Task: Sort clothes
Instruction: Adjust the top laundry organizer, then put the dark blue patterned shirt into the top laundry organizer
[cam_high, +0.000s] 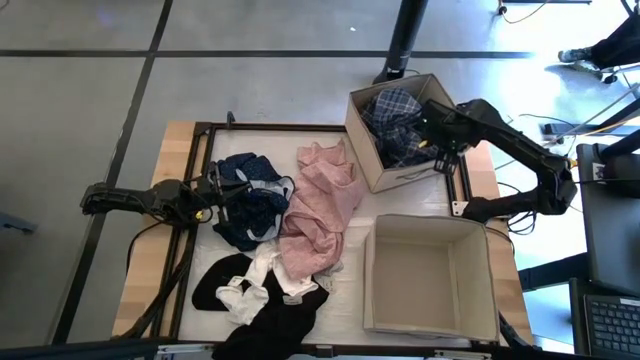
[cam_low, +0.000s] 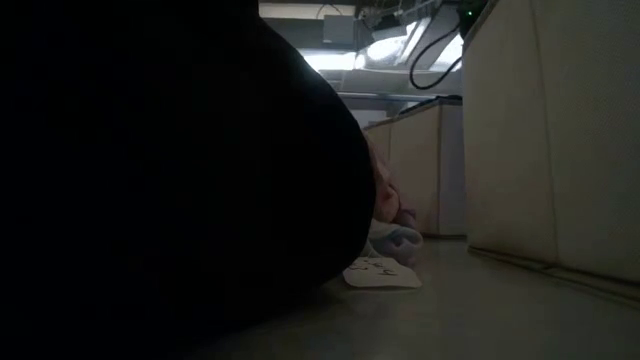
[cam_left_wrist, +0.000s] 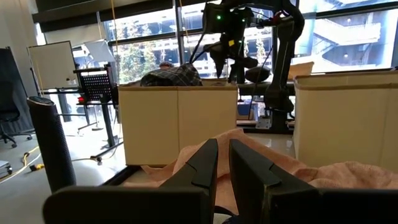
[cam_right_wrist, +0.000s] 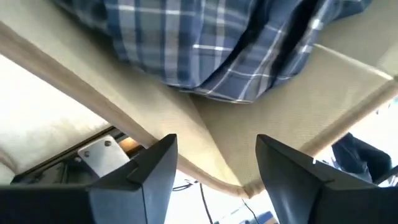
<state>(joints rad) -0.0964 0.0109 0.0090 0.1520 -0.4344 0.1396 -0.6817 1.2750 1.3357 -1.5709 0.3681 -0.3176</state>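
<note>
Clothes lie heaped across the left and middle of the table (cam_high: 178, 140) in the high view: black pieces (cam_high: 262, 318) at the bottom edge of the frame with small white ones (cam_high: 250, 285) on top, then the pale pink garment (cam_high: 318, 215) running up the centre, and the dark navy piece (cam_high: 250, 200) just left of it. Lower right, an empty cardboard box (cam_high: 430, 275) stands with its mouth up, likely waiting for another class of garment. The left claw (cam_high: 222, 190) hovers level at middle left, well above the navy piece; in its wrist view its fingers (cam_left_wrist: 205, 163) stand close together with a thin gap and nothing seen between them, pink fabric spread beyond. I judge it is placed to pick from this heap next. Farthest, at upper right, the plaid shirt (cam_high: 395, 120) rests inside a second cardboard box (cam_high: 372, 160), so that one looks sorted. The right claw (cam_high: 437, 135) hangs at this box's right rim, fingers (cam_right_wrist: 155, 165) spread apart and empty over the wall, the shirt (cam_right_wrist: 211, 43) past them. Free table is scarce: the two boxes stand near each other, and the pink garment touches the far box's wall.
</note>
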